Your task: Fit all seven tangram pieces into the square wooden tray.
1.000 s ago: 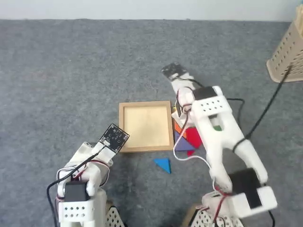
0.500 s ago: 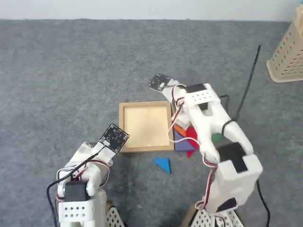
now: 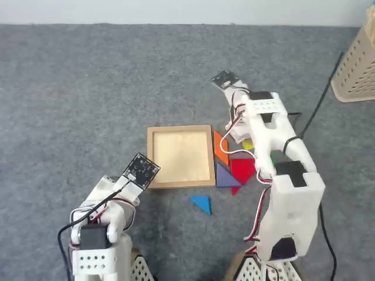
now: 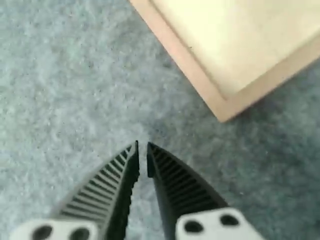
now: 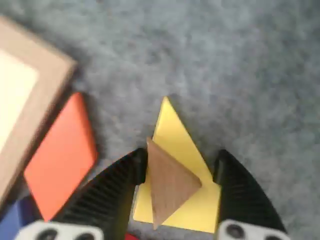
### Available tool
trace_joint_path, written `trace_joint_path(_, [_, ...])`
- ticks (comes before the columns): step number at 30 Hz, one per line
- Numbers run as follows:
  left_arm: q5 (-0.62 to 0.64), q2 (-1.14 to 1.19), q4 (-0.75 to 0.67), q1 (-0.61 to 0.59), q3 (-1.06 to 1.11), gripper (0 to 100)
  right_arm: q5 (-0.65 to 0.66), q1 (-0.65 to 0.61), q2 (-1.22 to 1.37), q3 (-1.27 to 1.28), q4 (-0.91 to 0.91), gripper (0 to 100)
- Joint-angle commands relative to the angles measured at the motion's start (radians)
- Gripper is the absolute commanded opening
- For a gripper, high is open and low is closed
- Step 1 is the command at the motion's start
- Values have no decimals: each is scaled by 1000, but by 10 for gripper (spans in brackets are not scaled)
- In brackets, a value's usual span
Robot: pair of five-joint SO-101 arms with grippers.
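No piece had been placed: the tray (image 3: 179, 128) was found empty, the pieces (image 3: 242, 168) scattered beside it. The right gripper (image 5: 180, 159) was spread around a brown triangle (image 5: 167, 187); the left gripper (image 4: 142, 148) was closed, empty.

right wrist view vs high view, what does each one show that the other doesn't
Right wrist view: a brown triangle lying on the yellow triangle, between the open fingers of the right end effector. High view: the blue triangle lying apart on the carpet, the left arm, and a slatted basket. Shared: the tray, the orange piece beside it, and some of the yellow triangle.
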Motion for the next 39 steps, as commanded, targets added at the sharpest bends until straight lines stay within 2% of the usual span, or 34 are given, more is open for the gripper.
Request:
trace_joint_path(1, [-12, -17, 6, 2, -10, 25, -121, 82, -16, -46, 1, 212])
trace_joint_path(6, [-12, -17, 6, 2, -10, 25, -276, 104, -19, -81, 139, 210])
trace_joint_path(10, [-12, -17, 6, 2, -10, 25, -331, 61, -27, -143, 236, 210])
trace_joint_path(14, [-12, -17, 6, 0, -10, 25, -339, 36, -128, -133, 249, 212])
trace_joint_path(18, [-12, -17, 6, 0, -10, 25, -322, 44, -302, 20, 166, 214])
trace_joint_path(21, [-12, -17, 6, 0, -10, 25, -252, 45, -424, 192, 67, 214])
trace_joint_path(25, [-12, -17, 6, 2, -10, 25, -199, 56, -475, 342, -45, 214])
trace_joint_path(32, [-12, -17, 6, 2, -10, 25, -267, 236, -476, 358, -102, 210])
trace_joint_path(39, [-12, -17, 6, 2, -10, 25, -269, 232, -380, 359, -111, 210])
